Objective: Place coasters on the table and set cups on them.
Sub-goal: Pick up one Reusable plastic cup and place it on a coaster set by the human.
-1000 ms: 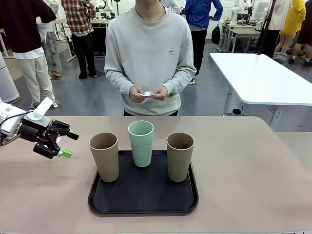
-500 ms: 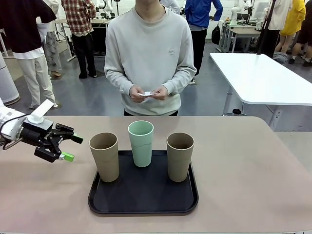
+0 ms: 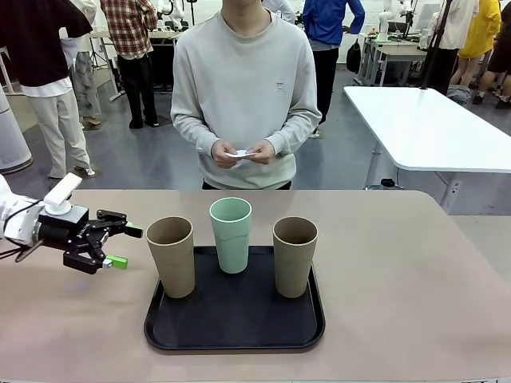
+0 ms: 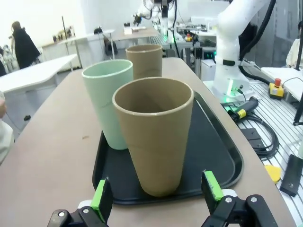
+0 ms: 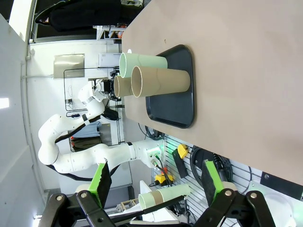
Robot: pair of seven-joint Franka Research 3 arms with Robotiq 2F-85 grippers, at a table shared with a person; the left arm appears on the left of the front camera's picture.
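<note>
The matte beige tabletop (image 3: 415, 271) carries a black rectangular tray (image 3: 235, 331) with three tapered cups upright in it: left tan cup (image 3: 170, 259), mint cup (image 3: 231, 235), right tan cup (image 3: 295, 257). The left claw (image 3: 126, 246) gapes wide just beside the left tan cup; the right claw (image 5: 156, 177), well off, gapes wide too. Across the tabletop, a person's hands (image 3: 261, 150) hold thin white coasters (image 3: 239, 153)
</note>
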